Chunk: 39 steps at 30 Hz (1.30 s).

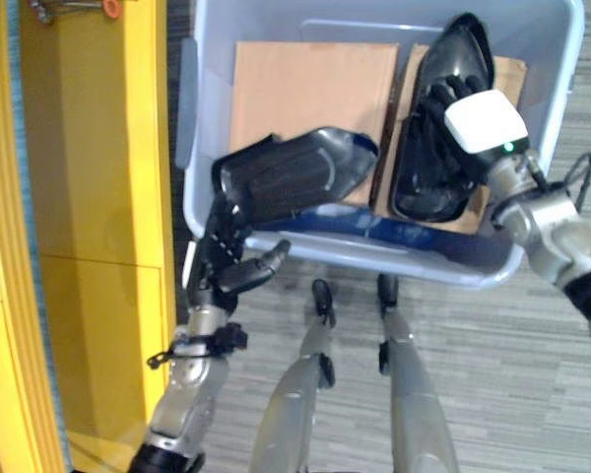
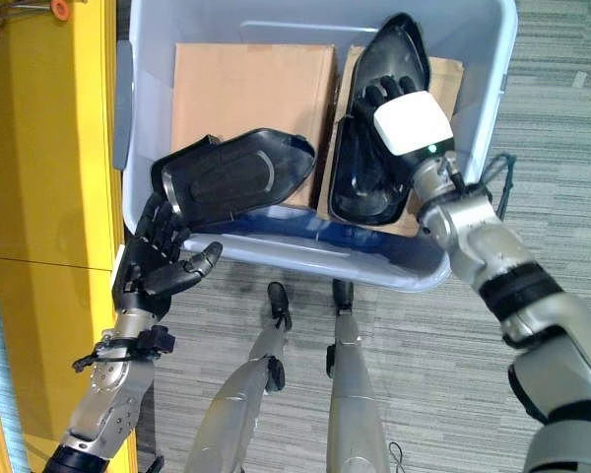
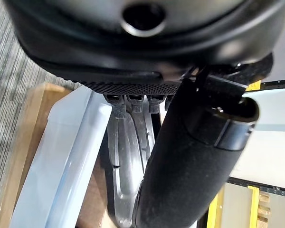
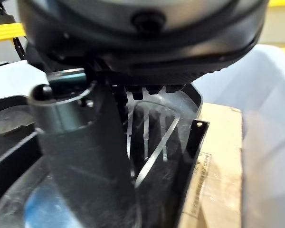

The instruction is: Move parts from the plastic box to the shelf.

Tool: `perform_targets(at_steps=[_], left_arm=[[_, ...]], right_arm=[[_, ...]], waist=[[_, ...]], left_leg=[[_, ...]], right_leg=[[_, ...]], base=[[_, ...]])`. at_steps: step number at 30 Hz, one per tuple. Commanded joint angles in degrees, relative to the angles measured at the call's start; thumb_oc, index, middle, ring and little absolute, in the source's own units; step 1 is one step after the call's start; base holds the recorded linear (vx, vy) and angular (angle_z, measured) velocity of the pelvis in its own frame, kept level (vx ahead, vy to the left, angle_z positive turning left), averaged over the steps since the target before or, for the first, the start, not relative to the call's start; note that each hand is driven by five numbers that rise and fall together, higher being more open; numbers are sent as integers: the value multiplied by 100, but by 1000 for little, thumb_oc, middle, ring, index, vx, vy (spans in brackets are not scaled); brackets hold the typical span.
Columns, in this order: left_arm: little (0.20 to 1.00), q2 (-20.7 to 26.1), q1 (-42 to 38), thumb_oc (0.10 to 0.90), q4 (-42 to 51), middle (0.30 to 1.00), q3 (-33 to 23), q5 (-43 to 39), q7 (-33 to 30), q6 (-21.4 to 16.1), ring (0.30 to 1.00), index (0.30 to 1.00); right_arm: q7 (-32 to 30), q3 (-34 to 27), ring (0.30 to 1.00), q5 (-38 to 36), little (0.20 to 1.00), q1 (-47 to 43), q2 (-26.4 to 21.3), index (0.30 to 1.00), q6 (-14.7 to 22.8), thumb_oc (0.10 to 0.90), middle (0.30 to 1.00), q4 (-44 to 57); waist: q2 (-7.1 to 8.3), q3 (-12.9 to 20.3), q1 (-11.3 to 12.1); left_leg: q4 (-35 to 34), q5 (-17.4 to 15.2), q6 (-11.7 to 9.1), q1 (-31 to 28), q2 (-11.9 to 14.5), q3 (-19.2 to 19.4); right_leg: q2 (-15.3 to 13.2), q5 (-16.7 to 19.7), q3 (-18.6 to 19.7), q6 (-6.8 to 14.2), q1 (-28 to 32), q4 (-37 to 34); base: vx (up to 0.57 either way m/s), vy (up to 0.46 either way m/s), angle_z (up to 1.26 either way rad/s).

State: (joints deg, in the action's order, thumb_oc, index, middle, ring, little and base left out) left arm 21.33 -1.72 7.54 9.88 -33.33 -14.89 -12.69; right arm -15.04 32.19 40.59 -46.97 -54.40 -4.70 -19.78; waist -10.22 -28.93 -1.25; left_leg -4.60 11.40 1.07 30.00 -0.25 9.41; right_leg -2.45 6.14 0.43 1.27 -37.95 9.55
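Left hand: dark, at the near left rim of the plastic box, fingers reaching up under the near end of the left part, thumb held out to the right and clear of it; the fingers are open, not closed on the part. Right hand: white-covered back, dark fingers laid inside the hollow of the right part; the right wrist view shows straight fingers pressed against the ribbed inner face, so the hand is flat and uncurled, gripping nothing. Left part: glossy black moulded shell, elongated with one rounded, tapering end; long axis runs left to right, tilted, its left end inside the box rim and its taper pointing right into the box. Right part: same black gloss, hollow side up, long axis near to far, narrow tip pointing far and leaning on the far right wall. Plastic box: pale blue-grey, translucent, on the grey floor. Two brown cardboard sheets line its bottom, partly covered by the parts. Yellow shelf: at the left, cut off by the frame edge.
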Motion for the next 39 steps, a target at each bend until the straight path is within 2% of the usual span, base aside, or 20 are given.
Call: perform_targets(at_steps=[1,5,10,13,20,30,39], left_arm=[[1000,-17,19,900,609,1000,-314,244,-166,-274,1000,1000],[1000,-93,59,900,582,1000,-338,375,-259,-207,1000,1000],[1000,-105,158,900,509,1000,-380,583,-352,-119,1000,1000],[1000,-101,255,900,531,1000,-405,676,-397,-81,1000,1000],[1000,-8,436,900,678,1000,-396,793,-450,-80,1000,1000],[1000,77,567,900,861,1000,-447,812,-539,-128,1000,1000],[1000,99,683,900,944,1000,-521,838,-573,-121,1000,1000]], right_arm=[[-461,-771,1000,543,1000,85,-286,1000,-106,900,1000,475],[-583,-1928,1000,311,1000,1430,380,1000,2,900,1000,1348],[-738,-2727,1000,13,1000,2510,1042,1000,134,900,1000,2174],[-857,-2987,1000,-199,1000,2945,1351,1000,270,900,1000,2650],[-1107,-2942,1000,-578,1000,3342,1779,1000,580,900,1000,3160],[-1309,-2889,1000,-608,1000,3528,1823,1000,788,900,1000,3522],[-1237,-2793,1000,-675,1000,3918,1913,1000,904,900,1000,3753]], waist=[[105,-86,-180],[132,-86,-257],[171,-86,-338],[199,-86,-405],[243,-86,-447],[262,-86,-457],[296,-86,-474]], left_leg=[[-34,-604,-381,-779,179,124],[-30,-625,-350,-786,173,148],[-26,-665,-331,-829,181,182],[-25,-675,-321,-847,182,199],[-28,-679,-314,-867,189,217],[-36,-682,-320,-935,189,206],[-40,-688,-331,-980,200,198]], right_leg=[[-304,-455,300,578,214,53],[-294,-455,324,576,206,56],[-285,-503,356,585,236,67],[-268,-508,378,586,240,72],[-236,-497,382,581,262,51],[-237,-468,371,594,333,12],[-224,-462,365,595,374,1]], base=[[0,0,0],[-5,-3,-3],[-1,2,-1],[0,0,0],[-5,-4,-2],[0,0,0],[0,0,0]])
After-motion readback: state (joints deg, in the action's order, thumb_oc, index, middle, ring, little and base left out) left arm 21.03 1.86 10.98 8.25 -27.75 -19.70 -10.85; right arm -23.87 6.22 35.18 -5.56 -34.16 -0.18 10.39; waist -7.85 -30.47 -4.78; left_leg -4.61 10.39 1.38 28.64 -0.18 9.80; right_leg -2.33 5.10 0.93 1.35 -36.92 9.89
